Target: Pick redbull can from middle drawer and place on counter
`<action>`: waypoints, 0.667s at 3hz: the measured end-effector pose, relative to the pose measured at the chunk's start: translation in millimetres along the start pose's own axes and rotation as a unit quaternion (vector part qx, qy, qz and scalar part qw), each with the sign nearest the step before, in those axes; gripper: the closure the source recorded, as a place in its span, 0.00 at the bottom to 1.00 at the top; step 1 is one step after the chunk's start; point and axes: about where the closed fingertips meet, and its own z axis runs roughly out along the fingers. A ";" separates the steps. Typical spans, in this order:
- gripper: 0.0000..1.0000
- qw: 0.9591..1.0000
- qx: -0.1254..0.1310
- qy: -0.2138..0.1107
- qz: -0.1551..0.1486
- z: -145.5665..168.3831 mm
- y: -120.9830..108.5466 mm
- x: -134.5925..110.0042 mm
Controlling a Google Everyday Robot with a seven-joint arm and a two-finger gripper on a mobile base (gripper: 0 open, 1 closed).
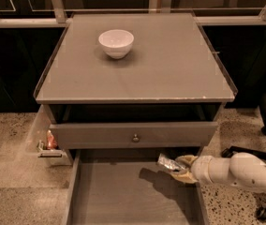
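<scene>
The redbull can (168, 163), small and shiny silver, is held in my gripper (179, 168), which is shut on it above the right side of the open middle drawer (123, 196). The can is lifted off the drawer floor and casts a shadow below it. My white arm (238, 171) comes in from the right. The grey counter (137, 60) lies above, behind the upper drawer front.
A white bowl (116, 42) stands on the counter's back left. The upper drawer front with a round knob (135, 138) juts out just above the can. A small bin with items (50, 144) hangs at the cabinet's left. An office chair base (264, 210) stands at the right.
</scene>
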 end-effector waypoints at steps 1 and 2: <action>1.00 1.000 -0.005 0.001 0.000 2.1 3.0 0.5; 1.00 1.000 -0.017 0.009 0.000 8.2 14.5 4.0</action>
